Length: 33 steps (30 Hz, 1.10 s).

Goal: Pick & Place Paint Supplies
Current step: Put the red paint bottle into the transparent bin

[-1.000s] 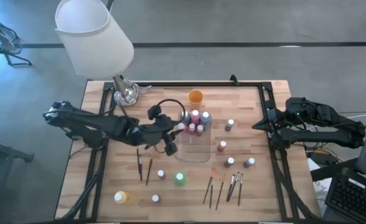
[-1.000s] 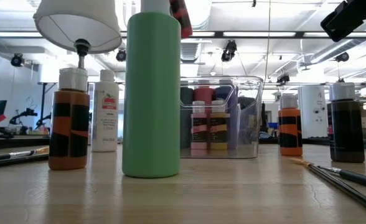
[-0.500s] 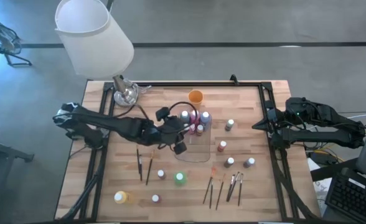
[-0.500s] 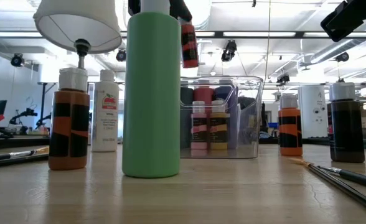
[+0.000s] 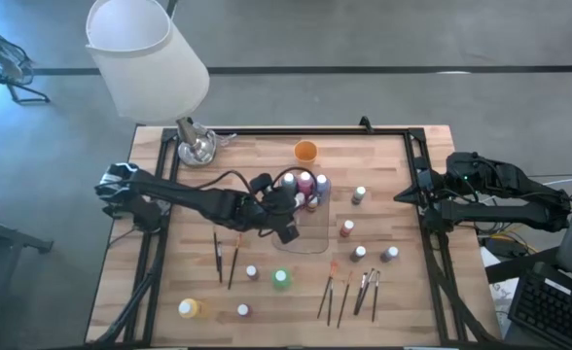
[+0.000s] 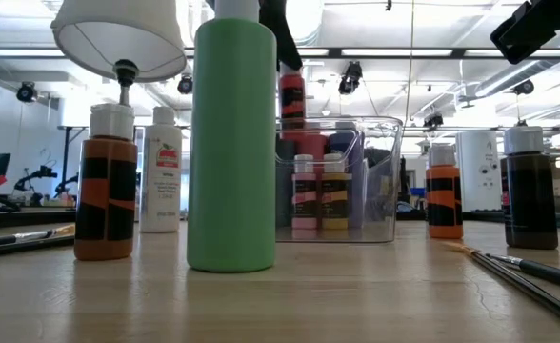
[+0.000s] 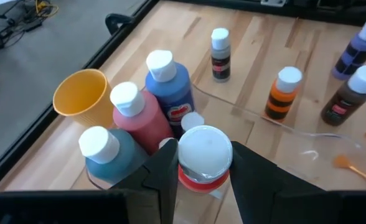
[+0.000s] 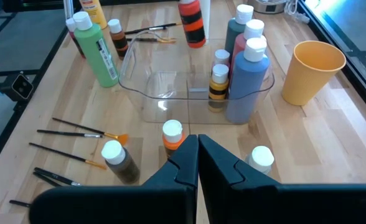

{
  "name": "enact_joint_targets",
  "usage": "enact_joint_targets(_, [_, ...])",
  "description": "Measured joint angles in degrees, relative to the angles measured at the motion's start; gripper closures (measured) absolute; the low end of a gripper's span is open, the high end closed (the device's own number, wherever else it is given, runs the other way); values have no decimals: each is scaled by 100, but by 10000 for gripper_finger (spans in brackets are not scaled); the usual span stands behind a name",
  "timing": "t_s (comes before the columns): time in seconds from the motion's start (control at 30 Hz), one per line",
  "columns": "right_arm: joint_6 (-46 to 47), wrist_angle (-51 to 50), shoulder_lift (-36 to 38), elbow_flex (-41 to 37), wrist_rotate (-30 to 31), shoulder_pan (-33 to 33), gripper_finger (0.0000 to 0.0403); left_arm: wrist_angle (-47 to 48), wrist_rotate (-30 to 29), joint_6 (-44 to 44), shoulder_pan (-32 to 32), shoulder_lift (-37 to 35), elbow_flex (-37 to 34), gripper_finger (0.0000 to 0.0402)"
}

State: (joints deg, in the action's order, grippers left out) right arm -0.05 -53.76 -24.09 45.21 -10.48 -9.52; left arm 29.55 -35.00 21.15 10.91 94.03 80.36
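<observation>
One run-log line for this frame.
left gripper: part open, gripping red bottle, over clear tray | right gripper: shut, idle at table edge

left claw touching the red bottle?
Touching. Left wrist view shows the left claw with both fingers pressed against the red bottle under its white cap.

Both arms (image 5: 189, 199) matte black w/ looping black cable; blocky dark fingers (image 7: 161, 177).

No lettering is legible — the bottle labels (image 6: 163, 183) show only unreadable print.
</observation>
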Motion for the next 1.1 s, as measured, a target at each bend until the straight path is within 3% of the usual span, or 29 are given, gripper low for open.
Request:
enact_joint_targets(0.33, [0, 0, 1, 0, 0, 0, 394, 291, -377, 517, -56, 197, -27, 276])
enact_joint_targets(0.67, [0, -1, 1, 0, 0, 0, 394, 170, -507, 1157, -137, 209, -661, 276])
enact_joint_targets(1.1, [2, 0, 1, 0, 0, 0, 394, -1130, -289, 1468, -395, 211, -1612, 276])
